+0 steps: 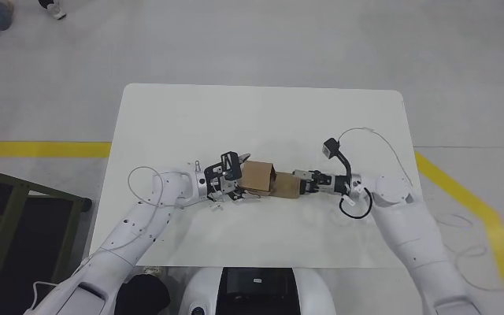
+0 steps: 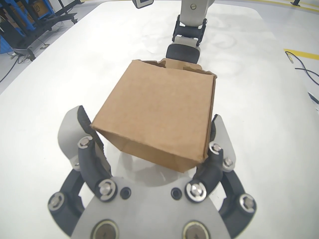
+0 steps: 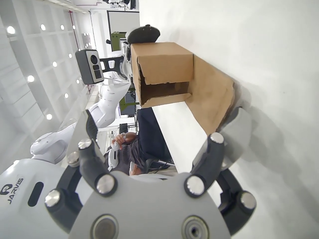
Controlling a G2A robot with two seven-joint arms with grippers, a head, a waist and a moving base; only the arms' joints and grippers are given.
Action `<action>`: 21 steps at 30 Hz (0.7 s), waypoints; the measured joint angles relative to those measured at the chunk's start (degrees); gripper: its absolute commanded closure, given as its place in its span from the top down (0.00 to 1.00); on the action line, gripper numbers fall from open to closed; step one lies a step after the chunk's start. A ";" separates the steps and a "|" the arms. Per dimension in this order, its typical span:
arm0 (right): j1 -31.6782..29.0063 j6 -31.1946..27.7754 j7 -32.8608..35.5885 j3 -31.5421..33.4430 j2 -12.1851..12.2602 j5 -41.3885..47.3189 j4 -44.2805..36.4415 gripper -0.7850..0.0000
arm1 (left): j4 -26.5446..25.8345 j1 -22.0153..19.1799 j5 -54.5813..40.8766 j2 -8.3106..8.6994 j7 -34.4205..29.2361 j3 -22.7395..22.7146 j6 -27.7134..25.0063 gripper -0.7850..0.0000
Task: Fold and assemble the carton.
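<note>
The carton runs 9-to-3, the left gripper open around its 9 o'clock end, the right gripper spread wide at 3 o'clock.

Top camera stares straight down at the table; wrist cameras, close in at nine and three o'clock, share the carton.

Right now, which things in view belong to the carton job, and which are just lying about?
In the job: carton; left gripper open around one end; right gripper open at the far flap; white table under them.
Just lying about: loose cable on the floor; yellow floor tape; dark frame beside the table.
</note>
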 measured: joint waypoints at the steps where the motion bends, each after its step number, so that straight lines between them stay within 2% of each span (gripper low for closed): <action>1: 0.09 -0.18 0.09 -0.29 -0.12 0.59 0.25 1.00 | 0.01 -0.03 0.00 -0.01 -0.04 0.03 -0.04 1.00; 10: 1.42 -1.76 2.80 -2.31 -1.22 8.08 3.54 1.00 | 0.06 -0.05 -0.01 -0.04 -0.15 0.04 0.24 1.00; 14: 2.52 -1.45 2.91 -3.42 -1.34 5.64 4.99 1.00 | 0.06 -0.09 0.08 -0.05 -0.15 0.08 0.13 1.00; 21: 3.07 -0.53 4.24 -4.57 -1.68 6.56 5.72 1.00 | 0.09 -0.04 0.01 -0.05 -0.18 0.03 0.24 1.00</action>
